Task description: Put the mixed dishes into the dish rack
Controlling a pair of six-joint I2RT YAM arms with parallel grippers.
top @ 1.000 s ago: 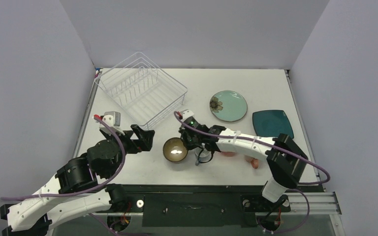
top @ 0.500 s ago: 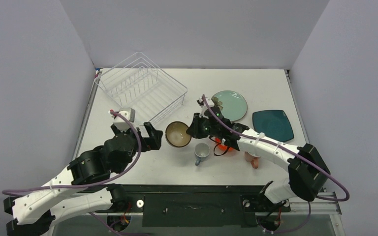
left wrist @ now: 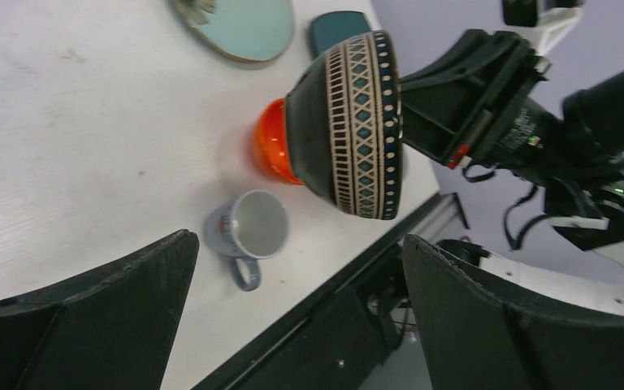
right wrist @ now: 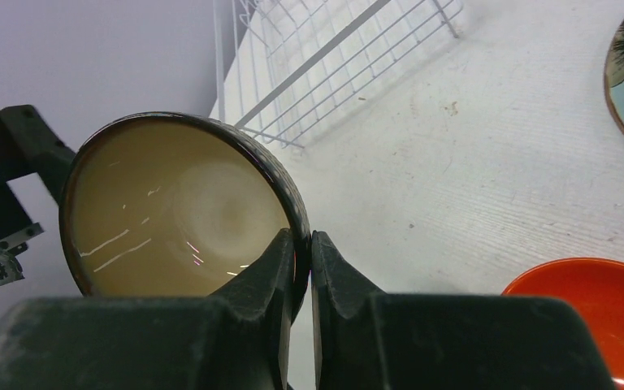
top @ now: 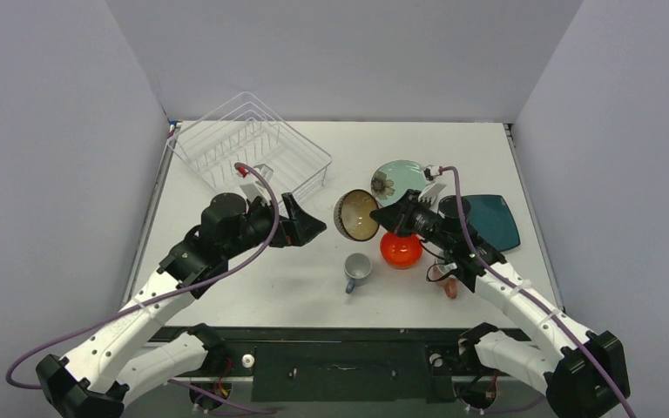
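Note:
My right gripper [top: 383,219] is shut on the rim of the brown bowl [top: 355,215] and holds it tilted on edge above the table, its beige inside [right wrist: 175,213] facing right; the jaws [right wrist: 303,258] pinch the rim. My left gripper [top: 311,230] is open and empty just left of the bowl, whose patterned outside [left wrist: 351,122] faces it. The white wire dish rack [top: 248,155] stands at the far left. The orange-red bowl [top: 400,250], the grey-blue mug [top: 357,270], the pale-teal flower plate [top: 398,178] and the dark-teal plate [top: 489,218] lie on the table. The pink mug [top: 446,285] is partly hidden by my right arm.
The rack's near corner [right wrist: 333,61] lies beyond the held bowl. The table's near edge [left wrist: 374,252] runs close below the grey-blue mug [left wrist: 248,231]. Grey walls enclose the table on the left, back and right.
My right gripper has lifted the brown bowl off the table, carried it right and tilted it on edge. My left arm has reached forward and right towards the bowl.

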